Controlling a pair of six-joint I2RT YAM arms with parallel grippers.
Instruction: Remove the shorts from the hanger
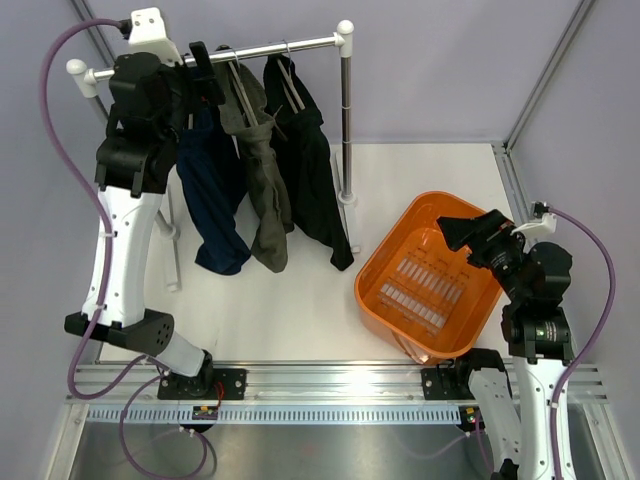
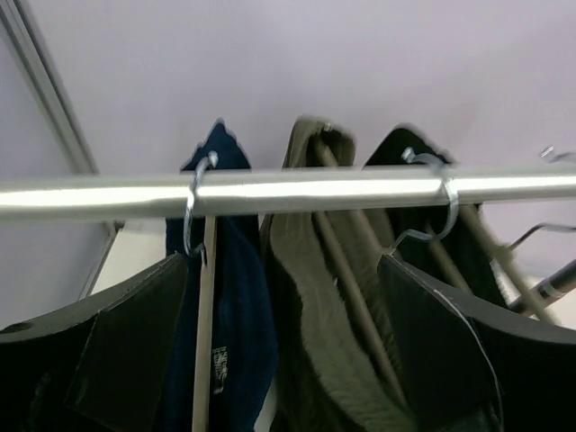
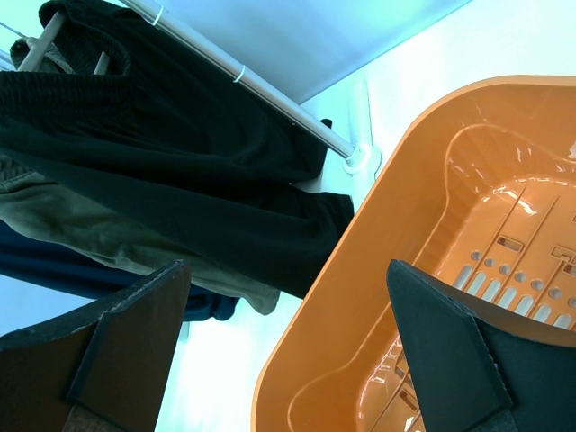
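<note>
Three pairs of shorts hang on wooden hangers from a metal rail [image 1: 290,46]: navy [image 1: 212,195] on the left, olive-grey [image 1: 262,180] in the middle, black [image 1: 312,170] on the right. My left gripper [image 1: 203,75] is raised at the rail's left end, open, right beside the navy pair. In the left wrist view the rail [image 2: 288,190] crosses just ahead, with the navy [image 2: 236,297] and olive [image 2: 333,315] shorts between my open fingers [image 2: 135,346]. My right gripper [image 1: 462,231] is open and empty over the orange basket [image 1: 400,255].
The basket [image 3: 378,270] is empty and stands at the right of the white table. The rack's right post [image 1: 347,130] stands between the shorts and the basket. Grey walls close in behind and at both sides.
</note>
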